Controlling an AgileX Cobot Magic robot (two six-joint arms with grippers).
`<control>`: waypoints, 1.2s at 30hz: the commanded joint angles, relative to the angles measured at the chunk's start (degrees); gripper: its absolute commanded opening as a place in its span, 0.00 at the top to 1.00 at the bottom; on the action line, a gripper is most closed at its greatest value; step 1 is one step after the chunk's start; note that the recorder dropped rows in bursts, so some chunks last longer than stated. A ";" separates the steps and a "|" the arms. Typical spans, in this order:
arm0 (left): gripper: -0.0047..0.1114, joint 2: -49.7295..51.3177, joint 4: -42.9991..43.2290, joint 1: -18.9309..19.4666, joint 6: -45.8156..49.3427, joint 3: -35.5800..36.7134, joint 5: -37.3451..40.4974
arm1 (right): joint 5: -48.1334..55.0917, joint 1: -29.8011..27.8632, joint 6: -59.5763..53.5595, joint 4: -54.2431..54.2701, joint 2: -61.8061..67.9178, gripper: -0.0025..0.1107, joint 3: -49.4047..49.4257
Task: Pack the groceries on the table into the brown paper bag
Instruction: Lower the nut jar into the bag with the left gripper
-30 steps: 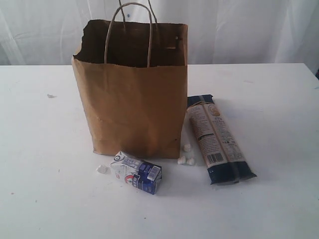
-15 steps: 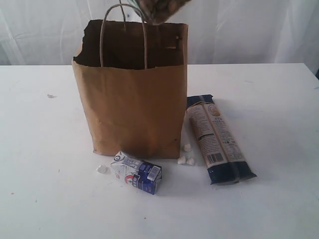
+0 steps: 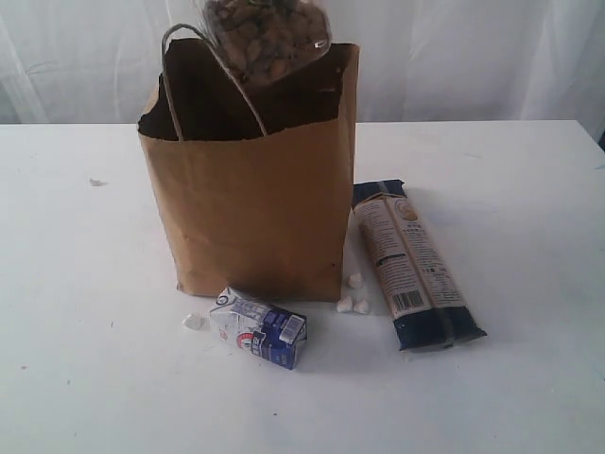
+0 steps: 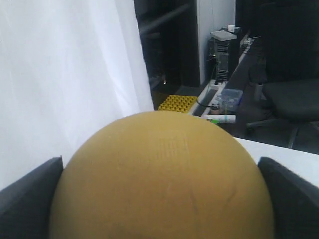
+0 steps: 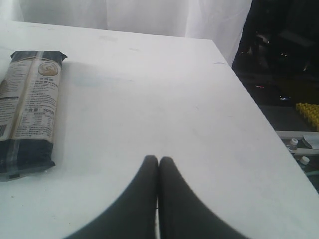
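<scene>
A clear jar of nuts [image 3: 260, 38] hangs tilted at the mouth of the brown paper bag [image 3: 255, 208], which stands upright on the table [image 3: 76, 284]. Its gold lid [image 4: 164, 169] fills the left wrist view between the two dark fingers [image 4: 30, 199] of my left gripper [image 4: 159, 199], which is spread wide to hold it. The small white-blue carton [image 3: 260, 327] lies in front of the bag. The long dark-blue noodle packet [image 3: 411, 265] lies to the bag's right. My right gripper [image 5: 158, 159] is shut on nothing, over bare table beside the noodle packet [image 5: 30, 109].
Small white crumbs [image 3: 352, 301] lie at the bag's front right corner and one [image 3: 194, 322] lies left of the carton. The bag's cord handle [image 3: 203, 66] leans left beside the jar. The table edge [image 5: 259, 114] drops off near my right gripper.
The jar has come down from above the picture to the bag's mouth. The cord handle has been pushed left. The carton, the packet and the right gripper have not moved.
</scene>
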 commanded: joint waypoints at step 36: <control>0.96 -0.69 7.33 -0.03 6.75 9.26 -0.64 | -0.10 -0.27 0.32 -0.12 -0.27 0.98 -0.08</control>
